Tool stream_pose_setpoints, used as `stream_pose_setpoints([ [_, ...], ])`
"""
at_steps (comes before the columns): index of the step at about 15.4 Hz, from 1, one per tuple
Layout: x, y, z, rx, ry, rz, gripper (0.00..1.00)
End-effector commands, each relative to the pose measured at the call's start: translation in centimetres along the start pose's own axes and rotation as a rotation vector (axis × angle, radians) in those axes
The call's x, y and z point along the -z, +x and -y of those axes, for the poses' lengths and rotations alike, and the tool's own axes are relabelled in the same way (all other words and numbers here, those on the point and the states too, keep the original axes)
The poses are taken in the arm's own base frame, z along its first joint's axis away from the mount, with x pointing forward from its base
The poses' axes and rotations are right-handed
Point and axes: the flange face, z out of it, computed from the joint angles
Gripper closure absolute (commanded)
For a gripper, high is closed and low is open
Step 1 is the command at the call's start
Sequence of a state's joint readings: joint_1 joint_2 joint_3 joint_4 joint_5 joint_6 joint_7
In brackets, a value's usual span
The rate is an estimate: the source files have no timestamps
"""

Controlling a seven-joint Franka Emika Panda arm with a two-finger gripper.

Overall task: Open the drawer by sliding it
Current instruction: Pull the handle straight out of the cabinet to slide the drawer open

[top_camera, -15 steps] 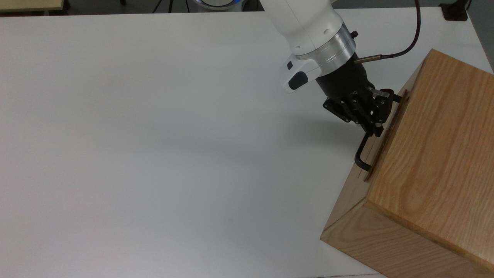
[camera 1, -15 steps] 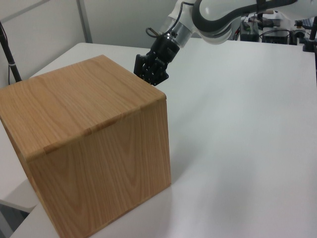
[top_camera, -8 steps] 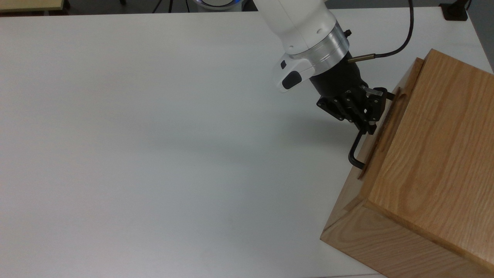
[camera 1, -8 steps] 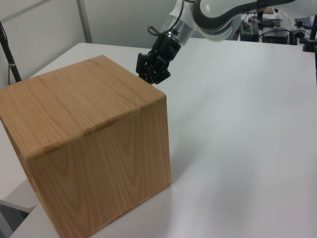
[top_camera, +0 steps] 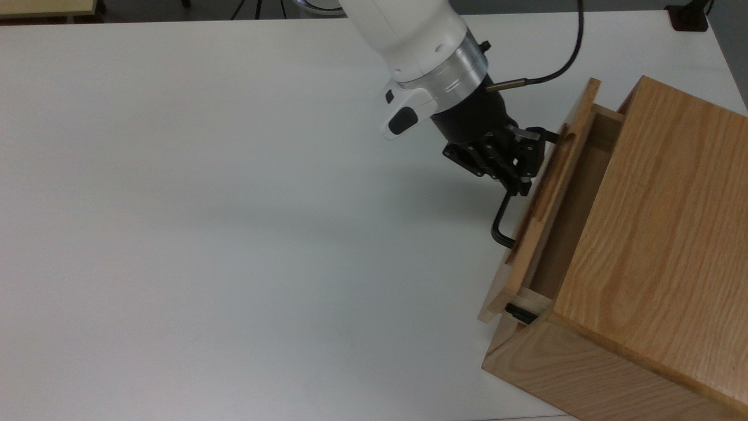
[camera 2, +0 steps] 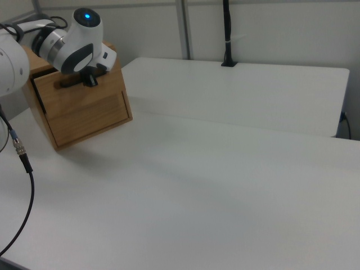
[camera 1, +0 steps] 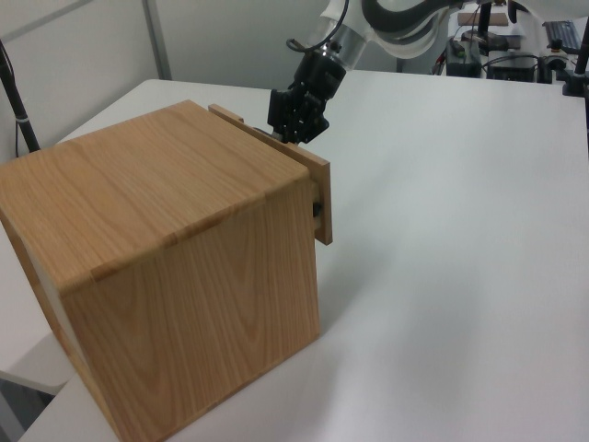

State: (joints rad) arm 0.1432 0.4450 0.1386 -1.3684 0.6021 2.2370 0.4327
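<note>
The light wooden drawer [top_camera: 546,193] stands partly slid out of the wooden cabinet [top_camera: 660,234] at the top view's right. Its pale inside [top_camera: 575,204] and a black side rail [top_camera: 519,313] show. My gripper [top_camera: 529,169] is shut on the upper part of the black U-shaped handle [top_camera: 500,225]. In the left view the drawer front [camera 1: 322,198] juts out past the cabinet [camera 1: 166,258], with my gripper [camera 1: 296,129] at its top edge. In the right view my gripper [camera 2: 90,81] sits against the drawer front [camera 2: 76,97].
The cabinet stands on a wide white table [top_camera: 234,204], near its corner at the top view's lower right. A black cable [top_camera: 561,64] runs from my wrist over the table. A black post [camera 2: 228,34] stands at the table's far edge in the right view.
The drawer has slid out of the cabinet toward the top view's left, from nearly flush to open with its inside showing. My gripper moved with it, still shut on the handle.
</note>
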Motion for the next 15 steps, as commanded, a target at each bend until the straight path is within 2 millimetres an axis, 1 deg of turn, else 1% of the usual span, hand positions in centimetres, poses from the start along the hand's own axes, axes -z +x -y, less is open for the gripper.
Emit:
stream_pose_setpoints([
  [1,4.3,0.1,-1.0,0.046,-0.023,-0.031,1.0],
  [3,4.2,-0.1,-1.3,0.067,-0.038,-0.005,1.0],
  [6,5.1,0.3,-2.1,0.082,-0.051,0.017,1.0],
  [8,6.0,0.7,-3.0,0.086,-0.064,0.039,1.0],
  [9,6.9,1.2,-3.6,0.087,-0.067,0.039,1.0],
  [10,7.4,1.3,-3.8,0.089,-0.069,0.044,1.0],
  [12,8.4,1.5,-5.0,0.106,-0.089,0.09,1.0],
  [14,9.4,1.7,-5.3,0.118,-0.09,0.09,1.0],
  [15,9.5,1.8,-5.7,0.121,-0.092,0.09,1.0],
])
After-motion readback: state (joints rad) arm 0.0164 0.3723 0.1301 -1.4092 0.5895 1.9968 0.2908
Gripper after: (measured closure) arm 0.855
